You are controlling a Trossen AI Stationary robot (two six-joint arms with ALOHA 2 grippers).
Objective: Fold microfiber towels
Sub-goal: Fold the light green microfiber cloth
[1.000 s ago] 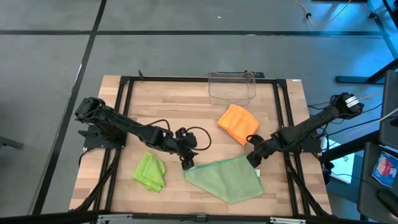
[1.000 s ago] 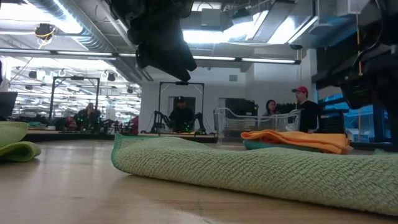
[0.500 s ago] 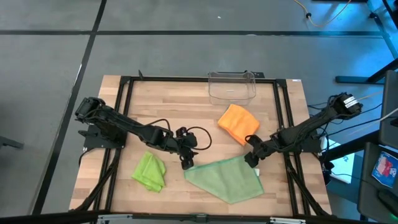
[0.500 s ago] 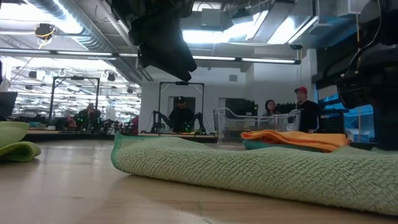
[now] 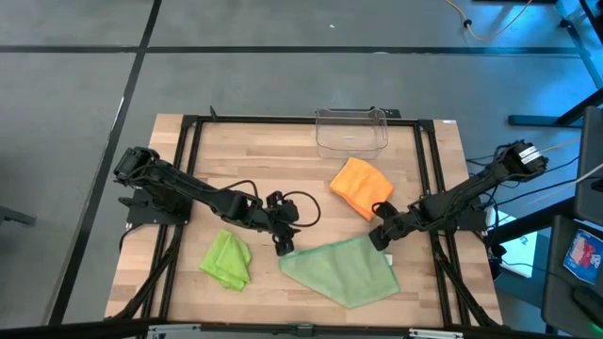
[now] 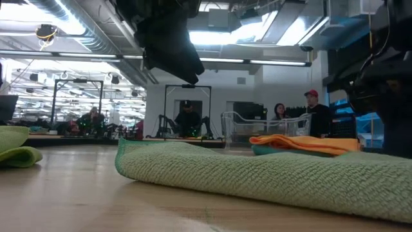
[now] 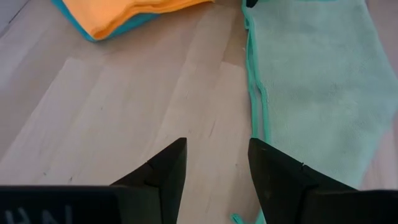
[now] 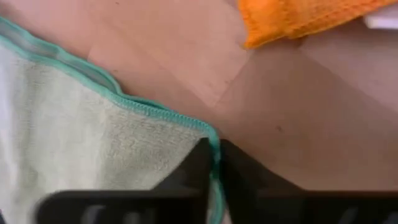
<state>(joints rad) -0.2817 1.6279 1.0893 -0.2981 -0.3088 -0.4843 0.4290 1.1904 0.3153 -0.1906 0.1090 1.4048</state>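
Note:
The pale sage green towel (image 5: 344, 268) lies flat near the table's front edge, one corner pointing left. My right gripper (image 5: 378, 239) is shut on its far right corner. My left gripper (image 5: 283, 248) hovers part open well above the towel's left corner; bare wood shows between its fingers (image 7: 214, 171) and the hem (image 7: 255, 99) runs beside them. The orange towel (image 5: 361, 186) lies folded on a teal one (image 7: 74, 18) behind the sage towel. The lime towel (image 5: 228, 260) lies crumpled at the front left. My right gripper pinches the sage towel's teal-hemmed edge (image 8: 214, 142) right at its far right corner, between the two fingers. The fingers (image 8: 198, 163) slant down from above and from the table's right. The towel lies flat on the wood, slack.
A clear plastic bin (image 5: 351, 130) stands at the table's far edge, behind the orange towel. A black frame rail (image 5: 429, 179) runs along each side of the table. Bare wood lies between the lime towel and the sage one. People stand in the room beyond.
My right gripper has tipped down a little and edged toward the table's left, onto the sage towel's far right corner. The towels lie as they did.

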